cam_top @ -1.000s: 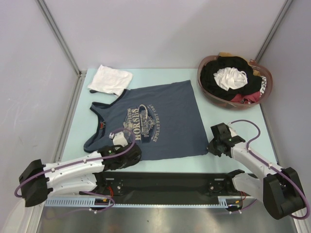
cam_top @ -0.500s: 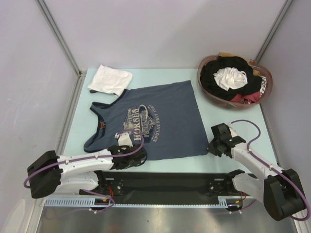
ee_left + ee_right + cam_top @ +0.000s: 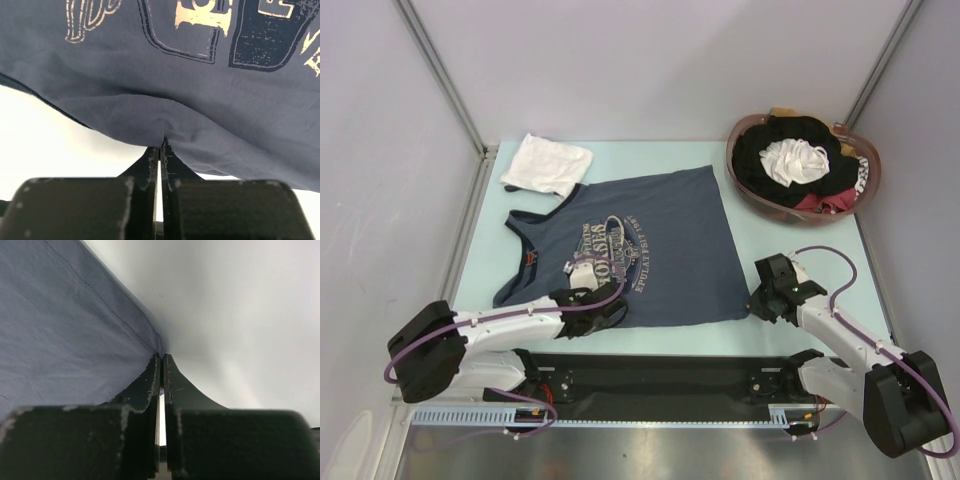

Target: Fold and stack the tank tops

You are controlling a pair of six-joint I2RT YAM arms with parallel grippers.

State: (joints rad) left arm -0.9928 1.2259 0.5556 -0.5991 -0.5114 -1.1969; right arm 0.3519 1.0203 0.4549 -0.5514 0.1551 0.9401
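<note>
The slate grey-blue tank top [image 3: 660, 255] lies flat in the middle of the table, printed side up, straps to the left. The white tank top [image 3: 548, 163] sits folded at the back left. My left gripper [image 3: 604, 306] is shut on the near edge of the grey-blue tank top [image 3: 200, 90]; in the left wrist view the cloth puckers into my left gripper's [image 3: 161, 142] tips. My right gripper [image 3: 758, 300] is shut at the top's near right corner; in the right wrist view the corner of the tank top [image 3: 60, 330] ends between my right gripper's [image 3: 161, 356] tips.
A reddish basket [image 3: 733, 140] full of black, white and red clothes stands at the back right. The pale table [image 3: 790, 240] ends at walls left and right. The arms' black base rail [image 3: 660, 375] runs along the near edge.
My left gripper slid forward to the tank top's near edge and closed on it, from open to shut. The right arm has not moved.
</note>
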